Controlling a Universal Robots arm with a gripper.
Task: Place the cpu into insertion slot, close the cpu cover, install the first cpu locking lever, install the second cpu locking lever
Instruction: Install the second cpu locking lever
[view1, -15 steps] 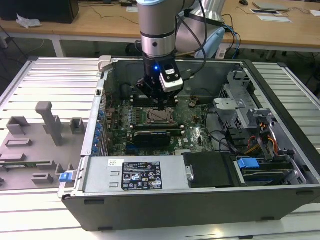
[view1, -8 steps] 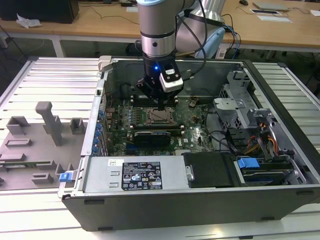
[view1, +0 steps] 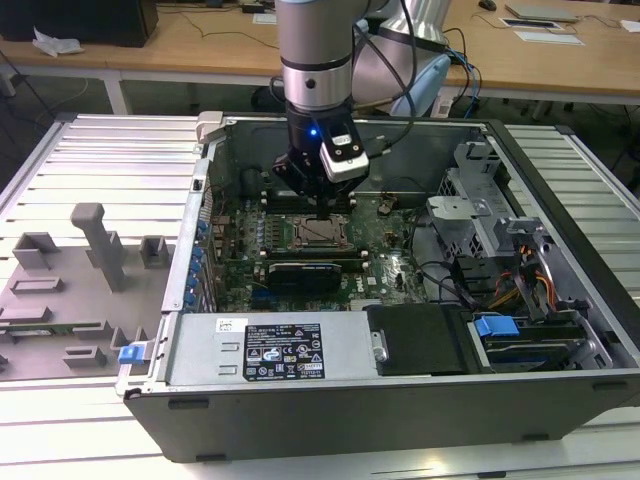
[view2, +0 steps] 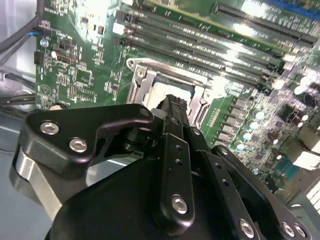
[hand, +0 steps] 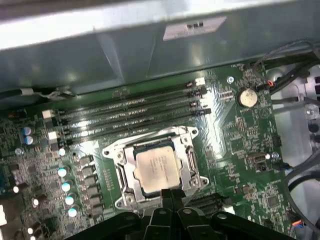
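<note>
CPU (hand: 155, 167) is already sitting in the insertion slot (hand: 117, 176) near the middle of the motherboard (hand: 235, 145), with the cpu cover (hand: 187, 155) lying down around it, silver top showing through the window. Gripper (hand: 171, 194) hovers right at the socket's edge, fingers pinched together on nothing (at least nothing I can spot). Risk as I see it: if a locking lever isn't fully hooked, the cover could spring back up, or a slightly off push could scrape the board beside the memory slots (hand: 132, 112).

Ribbed metal table (view1: 100, 150) under an open computer case (view1: 330, 400) and, seemingly, grey plastic fixtures (view1: 95, 240).
</note>
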